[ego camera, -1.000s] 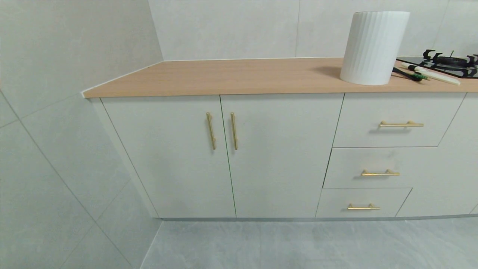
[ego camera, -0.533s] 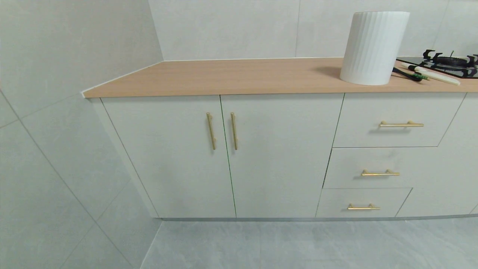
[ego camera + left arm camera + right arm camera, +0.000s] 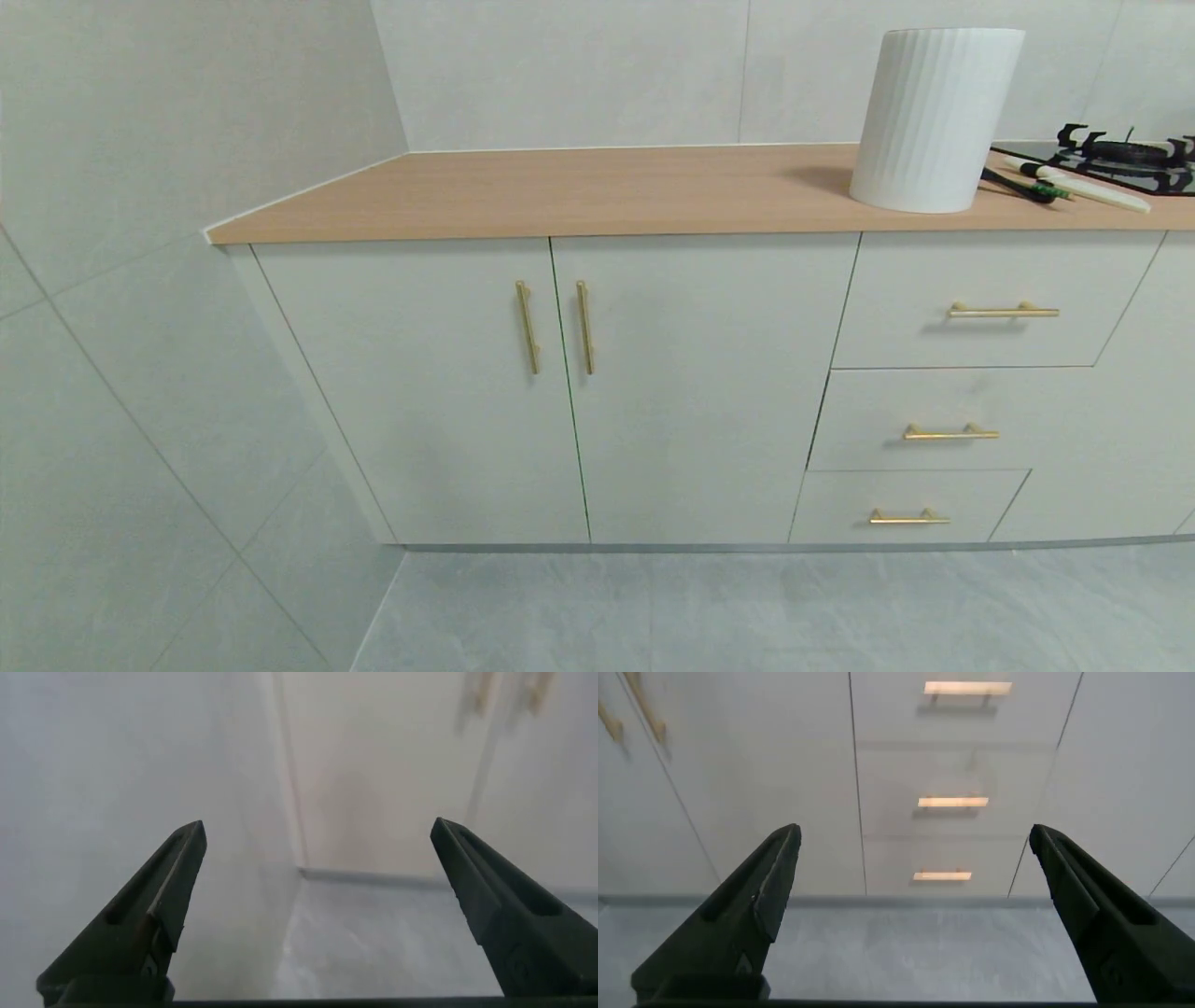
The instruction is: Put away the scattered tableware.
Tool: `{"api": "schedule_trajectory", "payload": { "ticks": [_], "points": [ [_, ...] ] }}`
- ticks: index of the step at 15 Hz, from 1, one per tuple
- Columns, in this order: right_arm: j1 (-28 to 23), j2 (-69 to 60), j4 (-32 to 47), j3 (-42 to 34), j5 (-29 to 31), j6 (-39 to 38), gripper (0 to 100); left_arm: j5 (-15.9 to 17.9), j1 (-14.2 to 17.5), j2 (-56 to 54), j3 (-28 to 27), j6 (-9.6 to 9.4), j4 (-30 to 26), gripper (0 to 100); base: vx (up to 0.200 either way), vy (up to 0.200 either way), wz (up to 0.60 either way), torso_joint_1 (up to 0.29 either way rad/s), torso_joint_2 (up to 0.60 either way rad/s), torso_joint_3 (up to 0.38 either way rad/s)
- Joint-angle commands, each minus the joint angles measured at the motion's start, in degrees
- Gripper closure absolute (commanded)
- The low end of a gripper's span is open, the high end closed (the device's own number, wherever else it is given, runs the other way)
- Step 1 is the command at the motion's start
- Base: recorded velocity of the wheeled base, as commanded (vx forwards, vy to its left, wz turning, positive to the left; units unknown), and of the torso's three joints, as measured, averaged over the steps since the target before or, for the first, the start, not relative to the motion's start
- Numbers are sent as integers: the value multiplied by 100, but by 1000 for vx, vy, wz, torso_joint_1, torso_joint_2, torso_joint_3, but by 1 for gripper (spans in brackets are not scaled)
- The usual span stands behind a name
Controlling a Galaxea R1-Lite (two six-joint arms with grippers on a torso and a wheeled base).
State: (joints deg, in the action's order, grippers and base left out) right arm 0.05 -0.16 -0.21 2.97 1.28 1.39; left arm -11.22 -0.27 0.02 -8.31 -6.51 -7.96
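Head view: the tableware is seen on the counter beside the white container, which may be knocked if passed closely by the left gripper or right gripper, both held wide open and empty.

This is a kitchen. A wooden countertop runs across the upper part of the head view over pale cupboard doors and a stack of drawers at the right, all with brass bar handles. At the upper right edge sits a gas hob, with utensils and a ribbed white container beside it. Grey tiles cover the walls and the floor.
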Motion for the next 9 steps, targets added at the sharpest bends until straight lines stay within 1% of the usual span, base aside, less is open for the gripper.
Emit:
{"api": "schedule_trajectory", "payload": {
  "ticks": [1, 2, 3, 4, 6, 7, 9],
  "points": [
    [4, 16, -6, -289, -23, -7, 0, 322, 0, -2, 489, 9, 321, 0, 0, 0, 0, 0, 0, 0],
    [4, 16, 3, -289, -40, -7, 0, 550, 0, -2, 541, 62, 453, 0, 0, 0, 0, 0, 0, 0],
    [4, 16, 3, -289, -49, 2, 0, 726, 0, -2, 568, 185, 488, 0, 0, 0, 0, 0, 0, 0],
    [4, 16, 3, -289, -66, 2, 0, 867, 0, -2, 568, 220, 488, 0, 0, 0, 0, 0, 0, 0],
    [4, 16, 3, -289, -66, -7, 0, 1332, 0, -2, 568, 255, 497, 0, 0, 0, 0, 0, 0, 0],
    [4, 16, 3, -289, -66, 2, 0, 1412, 0, -2, 568, 299, 497, 0, 0, 0, 0, 0, 0, 0],
    [4, 16, 3, -289, -66, -34, 0, 1438, 0, -2, 568, 581, 497, 0, 0, 0, 0, 0, 0, 0]
  ]
}}
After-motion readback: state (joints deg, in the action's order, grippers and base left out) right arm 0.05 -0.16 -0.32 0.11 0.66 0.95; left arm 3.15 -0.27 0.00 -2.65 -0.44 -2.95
